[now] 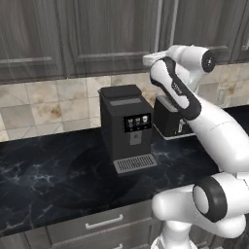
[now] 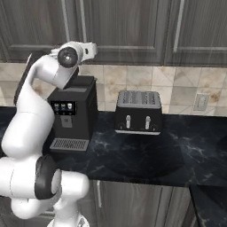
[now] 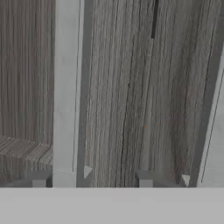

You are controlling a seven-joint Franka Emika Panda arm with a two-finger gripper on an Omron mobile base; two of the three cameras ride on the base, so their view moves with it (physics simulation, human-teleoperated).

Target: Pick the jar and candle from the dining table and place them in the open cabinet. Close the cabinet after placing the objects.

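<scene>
A: Soft, even light, rather dim on the dark bench (image 1: 44, 185); a faint round shadow before the coffee machine (image 1: 124, 127).

B: Slightly blurred everywhere, low resolution. Pale glare on the bar handle (image 3: 65, 87), wood grain smeared close up.

I see dark grey wood-grain cabinet doors (image 1: 97, 34) — matt; a glossy black marble countertop (image 1: 44, 180); a brushed-metal toaster (image 2: 138, 111).

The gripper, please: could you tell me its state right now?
Gripper: open, holding nothing, close up against the cabinet door beside its handle.
</scene>
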